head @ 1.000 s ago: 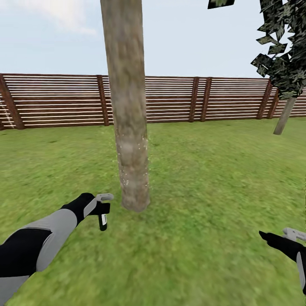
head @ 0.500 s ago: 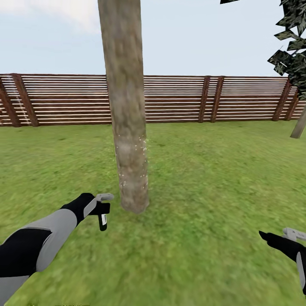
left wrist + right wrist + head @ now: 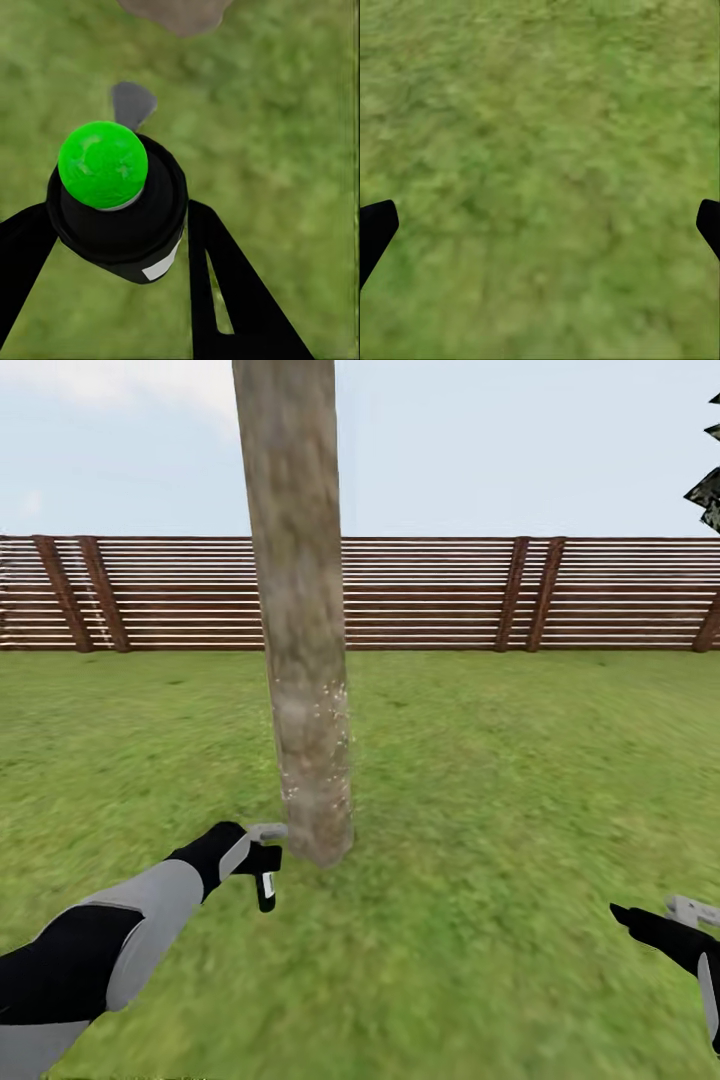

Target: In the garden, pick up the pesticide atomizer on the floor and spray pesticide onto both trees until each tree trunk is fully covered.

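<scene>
Atomizer clamped in left fingers beside speckled trunk; right fingers wide, empty. Aimed downward, spray may hit grass.

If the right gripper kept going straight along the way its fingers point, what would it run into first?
Probably the floor. The right wrist view looks along the right gripper fingers at bare grass, with nothing between the two dark fingertips. How far off the grass lies cannot be told.

Black pesticide atomizer hanging upright beside speckled tree trunk
</scene>
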You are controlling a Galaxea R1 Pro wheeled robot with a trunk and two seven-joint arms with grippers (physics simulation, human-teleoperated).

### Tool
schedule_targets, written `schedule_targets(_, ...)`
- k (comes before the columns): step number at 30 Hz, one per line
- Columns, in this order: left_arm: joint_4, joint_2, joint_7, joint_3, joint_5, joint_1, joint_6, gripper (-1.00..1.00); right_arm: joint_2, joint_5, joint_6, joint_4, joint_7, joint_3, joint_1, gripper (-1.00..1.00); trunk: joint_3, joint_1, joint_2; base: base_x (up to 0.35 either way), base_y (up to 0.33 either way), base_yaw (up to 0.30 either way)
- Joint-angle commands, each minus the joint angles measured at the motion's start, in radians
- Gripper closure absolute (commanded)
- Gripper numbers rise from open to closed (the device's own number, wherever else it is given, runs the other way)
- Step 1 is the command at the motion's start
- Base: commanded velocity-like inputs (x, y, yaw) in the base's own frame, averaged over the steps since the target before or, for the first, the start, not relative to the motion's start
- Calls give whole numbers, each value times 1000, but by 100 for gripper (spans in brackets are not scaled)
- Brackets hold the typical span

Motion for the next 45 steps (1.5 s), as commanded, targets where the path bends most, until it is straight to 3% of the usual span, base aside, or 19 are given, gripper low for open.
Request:
schedule_targets(1,-2,-8,1,-14,1,0,5,100,0,10,2,-1,9,-3,-1,-100,-1,0,0,84,-312,248)
schedule_targets(4,-30,-18,5,-10,-3,2,12,100,0,10,2,-1,9,-3,-1,-100,-1,0,0,78,-264,137)
schedule_targets(6,-123,-17,6,-10,-6,3,50,100,0,10,2,-2,9,-3,-1,-100,-1,0,0,23,-59,17)
schedule_targets(9,-376,9,6,-10,-8,-1,324,100,0,10,2,-2,9,-3,-1,-100,-1,0,0,4,-10,3)
schedule_targets(11,-449,16,8,-10,-9,-5,397,100,0,10,2,-2,9,-3,-1,-100,-1,0,0,0,-1,0)
schedule_targets(13,-472,20,23,-9,-11,-11,420,100,0,10,2,-3,9,-4,-1,-100,-1,0,0,0,0,0)
schedule_targets(16,-474,23,27,-9,-43,-61,427,100,0,10,2,-3,9,-3,-1,-100,-1,0,0,0,0,0)
schedule_targets(18,-473,23,28,-9,-110,-96,429,100,0,10,2,-4,9,-4,-1,-100,-1,0,0,0,0,0)
schedule_targets(24,-467,25,29,-9,-166,-127,431,100,0,10,2,-4,9,-4,-1,-100,-1,0,0,0,0,0)
schedule_targets(26,-464,45,29,-9,-202,-128,431,100,0,10,2,-4,9,-4,-1,-100,-1,0,0,0,0,0)
schedule_targets(28,-460,69,28,-9,-216,-128,431,100,-1,10,2,-3,9,-4,-1,-100,-1,0,0,0,0,0)
schedule_targets(33,-379,77,28,-9,-219,-128,429,100,0,10,2,-3,8,-4,-1,-100,-1,0,0,0,0,0)
schedule_targets(37,-379,74,28,-8,-220,-136,430,100,0,10,2,-3,8,-3,-1,-100,-1,0,0,0,0,0)
schedule_targets(41,-380,72,26,-8,-214,-233,432,100,-1,10,1,-3,8,-4,-1,-100,-1,0,0,0,0,0)
schedule_targets(45,-379,59,26,-8,-211,-291,434,100,-1,10,1,-4,8,-3,-1,-100,-1,0,0,0,0,0)
